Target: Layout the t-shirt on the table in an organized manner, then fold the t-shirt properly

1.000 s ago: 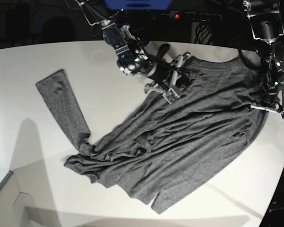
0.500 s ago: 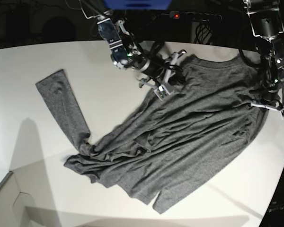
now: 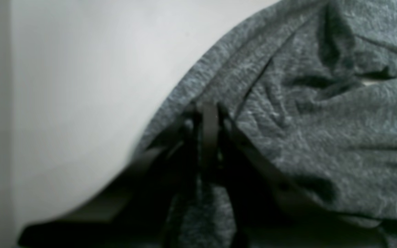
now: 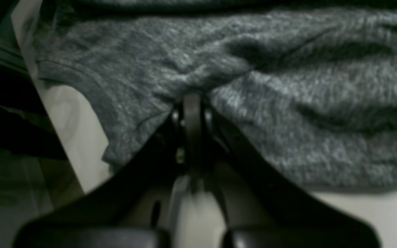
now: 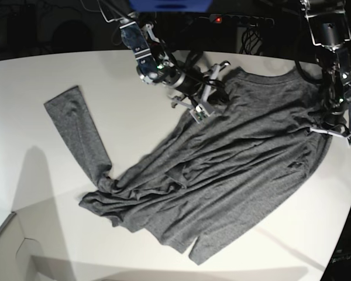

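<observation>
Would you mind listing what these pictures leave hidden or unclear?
- Second sleeve of the t-shirt: base view, not seen; likely folded under the body.
- Left claw tips: left wrist view, buried in fabric and blurred.
- Right claw tips: right wrist view, blurred, fabric bunched over them.
- Table edges: base view, cut off left and bottom.

the t-shirt (image 5: 234, 158) lies spread across the table (image 5: 58, 64), one sleeve (image 5: 76, 132) stretched toward its left side.

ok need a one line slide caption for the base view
Both claws, left claw and right claw, pinch the grey t-shirt spread rumpled on the white table.
</observation>
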